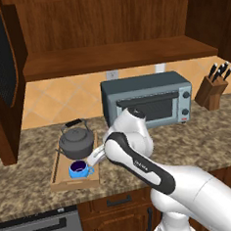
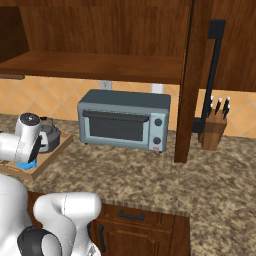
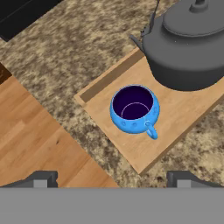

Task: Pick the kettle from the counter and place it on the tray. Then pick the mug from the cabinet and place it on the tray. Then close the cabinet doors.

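Note:
The dark grey kettle [image 1: 76, 142] [image 3: 188, 48] [image 2: 50, 137] stands on the far half of the light wooden tray [image 1: 55, 167] [image 3: 175, 120] [image 2: 51, 151]. The blue mug [image 1: 80, 169] [image 3: 133, 109] [image 2: 27, 164] sits upright on the tray's near half, a little apart from the kettle. My gripper [image 3: 111, 181] hangs open above the mug, with nothing between its fingertips [image 3: 41, 179]. The tray rests on the speckled counter [image 1: 203, 140]. The cabinet [image 1: 117, 56] is open, its doors [image 1: 3, 62] [image 2: 190, 80] swung out to both sides.
A grey-blue toaster oven [image 1: 145, 100] [image 2: 125, 120] stands right of the tray, against the back wall. A knife block [image 1: 213, 90] [image 2: 212, 127] is further right. The right door's black bar handle [image 2: 215, 65] faces right. Drawer units lie below the counter edge.

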{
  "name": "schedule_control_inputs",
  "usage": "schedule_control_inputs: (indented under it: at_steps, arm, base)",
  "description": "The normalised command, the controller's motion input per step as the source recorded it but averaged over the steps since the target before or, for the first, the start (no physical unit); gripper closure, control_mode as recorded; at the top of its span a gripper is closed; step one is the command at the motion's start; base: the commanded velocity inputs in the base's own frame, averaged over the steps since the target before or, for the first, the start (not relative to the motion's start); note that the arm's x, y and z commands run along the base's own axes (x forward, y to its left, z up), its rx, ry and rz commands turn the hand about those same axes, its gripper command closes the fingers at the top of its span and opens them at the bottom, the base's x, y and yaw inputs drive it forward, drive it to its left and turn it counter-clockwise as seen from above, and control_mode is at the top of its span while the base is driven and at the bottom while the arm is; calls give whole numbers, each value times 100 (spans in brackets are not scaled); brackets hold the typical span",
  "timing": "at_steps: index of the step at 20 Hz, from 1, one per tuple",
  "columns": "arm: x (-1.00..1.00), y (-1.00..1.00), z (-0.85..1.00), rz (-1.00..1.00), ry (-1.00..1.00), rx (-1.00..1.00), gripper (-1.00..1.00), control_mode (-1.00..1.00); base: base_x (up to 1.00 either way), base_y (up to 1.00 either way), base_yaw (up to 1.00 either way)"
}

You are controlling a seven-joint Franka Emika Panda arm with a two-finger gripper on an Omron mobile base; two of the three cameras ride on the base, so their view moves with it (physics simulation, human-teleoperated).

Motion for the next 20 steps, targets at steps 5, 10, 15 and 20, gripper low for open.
schedule_control_inputs:
  at_steps: [5, 10, 15, 20]
  arm:
    - [-17, 42, 21, -4, 2, -12, -100, -100]
    - [-8, 48, 7, -13, 2, -22, -100, -100]
    - [-2, 24, -6, -1, -1, -18, -100, -100]
    - [-16, 22, 0, 0, -9, -7, -100, -100]
  base:
    - [0, 0, 0]
    - [0, 0, 0]
    - [0, 0, 0]
    - [0, 0, 0]
